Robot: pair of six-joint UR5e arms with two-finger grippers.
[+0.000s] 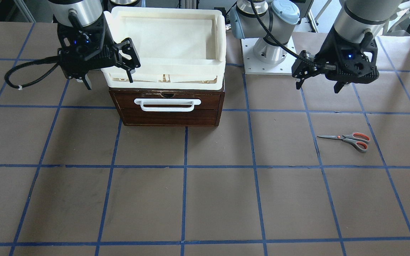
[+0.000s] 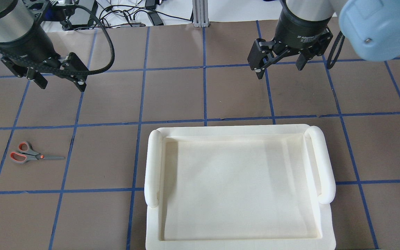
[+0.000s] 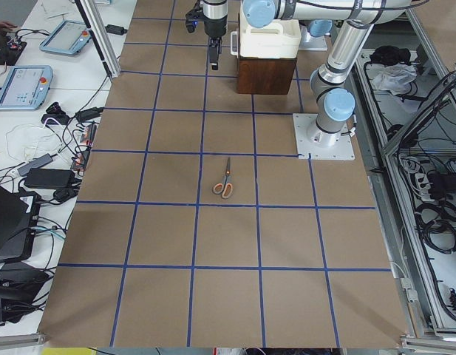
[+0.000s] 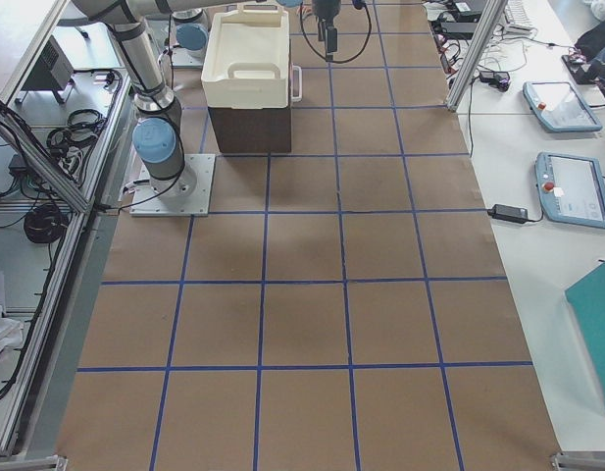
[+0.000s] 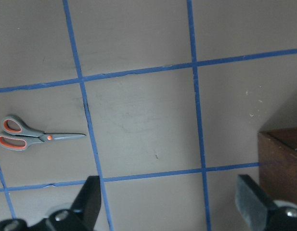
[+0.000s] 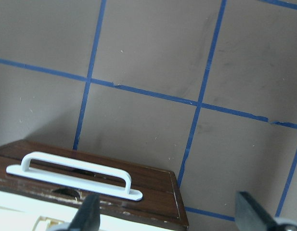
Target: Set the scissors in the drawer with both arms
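Observation:
The scissors (image 1: 347, 140) lie flat and closed on the brown table, also in the overhead view (image 2: 30, 156), the left wrist view (image 5: 28, 137) and the exterior left view (image 3: 225, 181). The dark brown drawer (image 1: 169, 110) is closed, and its white bar handle (image 1: 167, 104) faces away from the robot. My left gripper (image 1: 319, 85) hangs open and empty above the table, beyond the scissors (image 2: 62, 86). My right gripper (image 1: 109, 81) is open and empty, raised beside the drawer's front corner (image 2: 279, 71). The right wrist view shows the handle (image 6: 73, 173) just below.
A cream-white plastic tray (image 1: 219, 35) sits on top of the drawer cabinet and hides it from overhead (image 2: 153, 163). The left arm's white base plate (image 1: 269, 67) stands behind. Blue tape lines grid the table.

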